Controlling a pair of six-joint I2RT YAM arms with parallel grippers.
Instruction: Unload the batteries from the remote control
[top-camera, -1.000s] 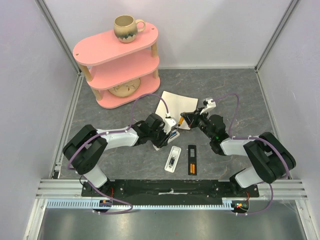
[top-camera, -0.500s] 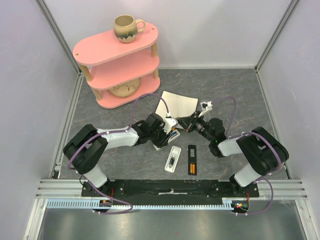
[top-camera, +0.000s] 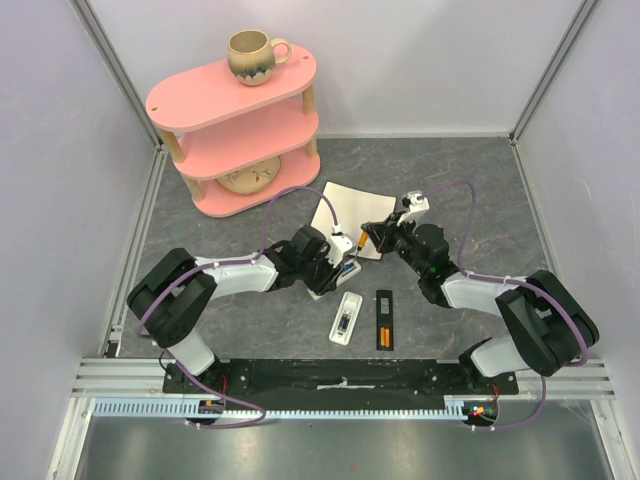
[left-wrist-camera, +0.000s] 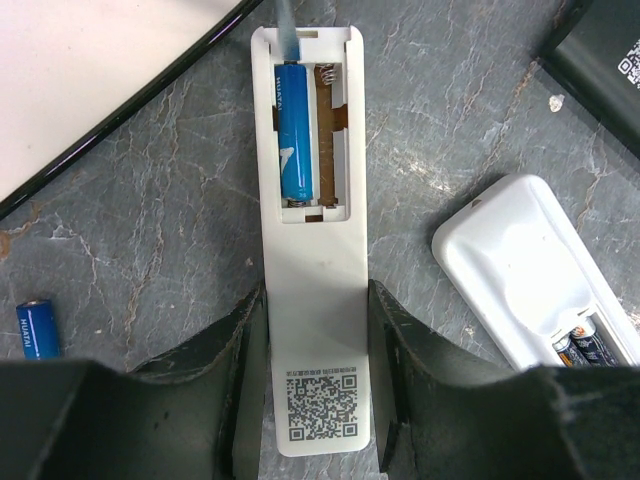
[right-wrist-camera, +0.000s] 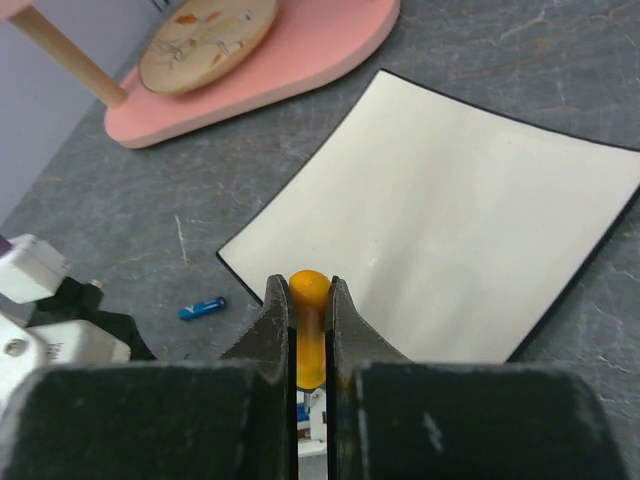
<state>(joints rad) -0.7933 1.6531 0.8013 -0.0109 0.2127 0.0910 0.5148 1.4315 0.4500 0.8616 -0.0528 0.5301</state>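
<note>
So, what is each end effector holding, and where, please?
Left end effector: white remote, by its QR-code end. Right end effector: screwdriver, by its orange handle.

CLEARANCE | 11 o'clock: pink shelf (top-camera: 200, 92) walls off the far-left tabletop (top-camera: 190, 235) | 12 o'clock: white sheet (top-camera: 352, 205) lies flat, passable above | centre: left hand (left-wrist-camera: 316, 300) on open-backed remote (left-wrist-camera: 312, 255) and right hand (right-wrist-camera: 308, 296) with orange screwdriver (right-wrist-camera: 310, 282) crowd tip to tip | 6 o'clock: white remote (top-camera: 346, 318), black remote (top-camera: 384, 320) side by side | 2–3 o'clock: bare, open
</note>
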